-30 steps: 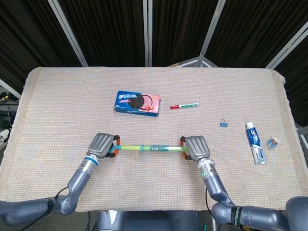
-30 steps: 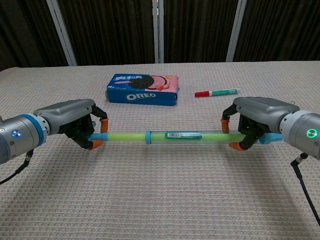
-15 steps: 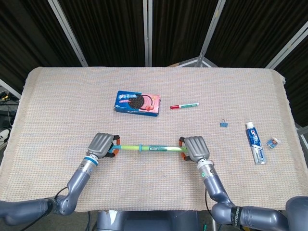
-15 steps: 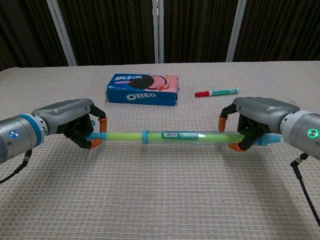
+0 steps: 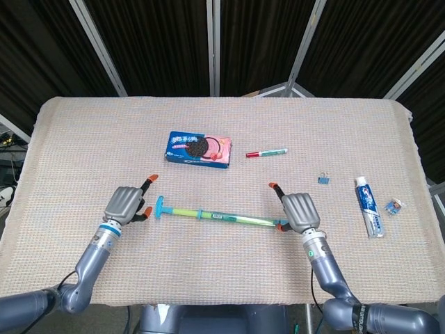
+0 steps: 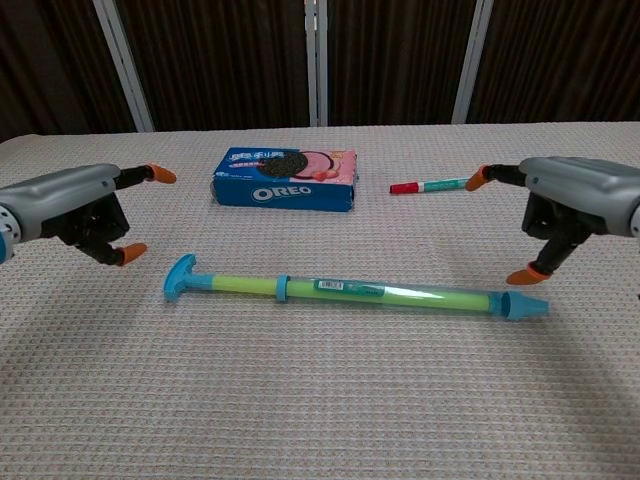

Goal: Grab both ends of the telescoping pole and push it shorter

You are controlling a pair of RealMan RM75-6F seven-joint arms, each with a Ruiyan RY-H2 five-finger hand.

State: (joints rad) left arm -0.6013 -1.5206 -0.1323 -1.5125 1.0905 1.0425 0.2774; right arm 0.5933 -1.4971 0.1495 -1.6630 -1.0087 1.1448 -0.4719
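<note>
Now our left hand and right hand both hang spread wide and holding nothing, one beyond each end of the telescoping pole. The pole lies flat on the desk, slightly slanted, its T-shaped end toward our left hand, in front of the Oreo box.

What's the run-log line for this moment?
pole: flat on table, unheld | left hand: open, clear of pole | right hand: open, clear of pole | Oreo box: behind pole
</note>
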